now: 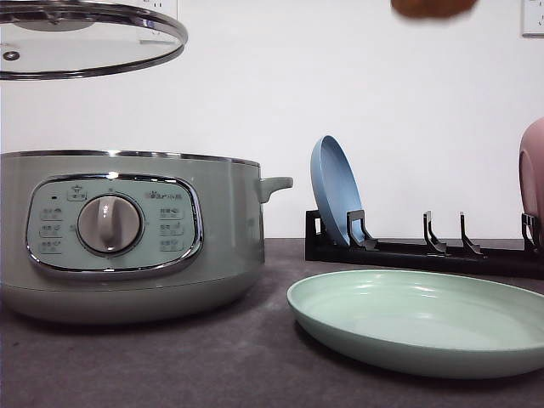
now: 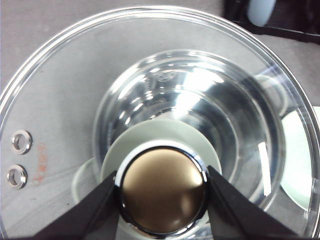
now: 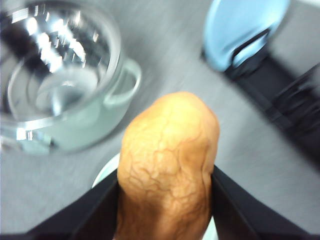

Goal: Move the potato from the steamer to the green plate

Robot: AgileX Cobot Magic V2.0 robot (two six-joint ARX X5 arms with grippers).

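Observation:
The potato (image 3: 167,165), orange-brown with cracked skin, sits between the black fingers of my right gripper (image 3: 166,202), which is shut on it. In the front view the potato (image 1: 433,7) hangs high at the top edge, above the green plate (image 1: 425,321) on the right of the table. The steamer (image 1: 127,234) stands at the left with its pot open, and its steel bowl (image 3: 55,75) holds nothing. My left gripper (image 2: 162,189) is shut on the knob (image 2: 162,187) of the glass lid (image 1: 85,38), held up over the steamer.
A black dish rack (image 1: 425,251) stands behind the green plate, with a blue plate (image 1: 336,191) upright in it and a pink plate (image 1: 533,170) at its right end. A white wall closes the back. The steamer's side handle (image 1: 276,184) points toward the rack.

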